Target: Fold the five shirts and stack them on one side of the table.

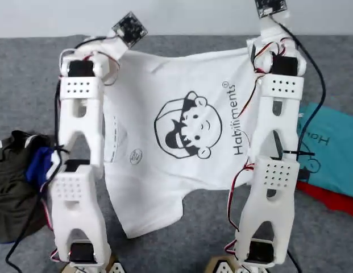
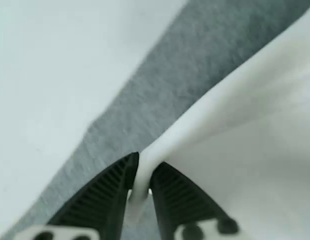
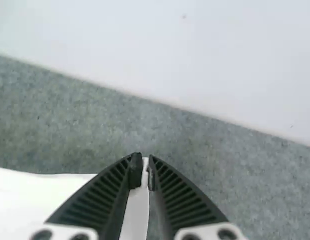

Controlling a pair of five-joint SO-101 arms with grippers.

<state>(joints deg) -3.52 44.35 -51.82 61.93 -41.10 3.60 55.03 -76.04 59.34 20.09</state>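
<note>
Left pincer (image 2: pixel 142 167) is squeezed almost shut on the edge of the white shirt (image 1: pixel 187 142). A thin fold of cloth is pinched between its two black fingers (image 2: pixel 107 195). Right pincer (image 3: pixel 143 165) is squeezed the same way on another bit of that shirt's edge, with a strip of white cloth held between its fingers. In the high view the white shirt lies spread out in the middle of the frame on the grey tabletop (image 1: pixel 210 233), between the two white arms. It has a black drawing of a smiling face on it, and black letters run beside the drawing. The left arm (image 1: pixel 79 142) runs up the left side of the frame and ends at the shirt's upper left corner. The right arm (image 1: pixel 275 159) runs up the right side of the frame and ends at the shirt's upper right corner. The shirt's far edge is near the white wall (image 1: pixel 193 14) at the top of the frame. At the right edge of the frame a teal shirt (image 1: pixel 329 148) lies flat, and a red shirt (image 1: pixel 329 199) shows just below it, touching it. At the left edge of the frame sits a crumpled heap of dark cloth (image 1: pixel 11 193), with a bit of blue cloth (image 1: pixel 40 165) touching it.
</note>
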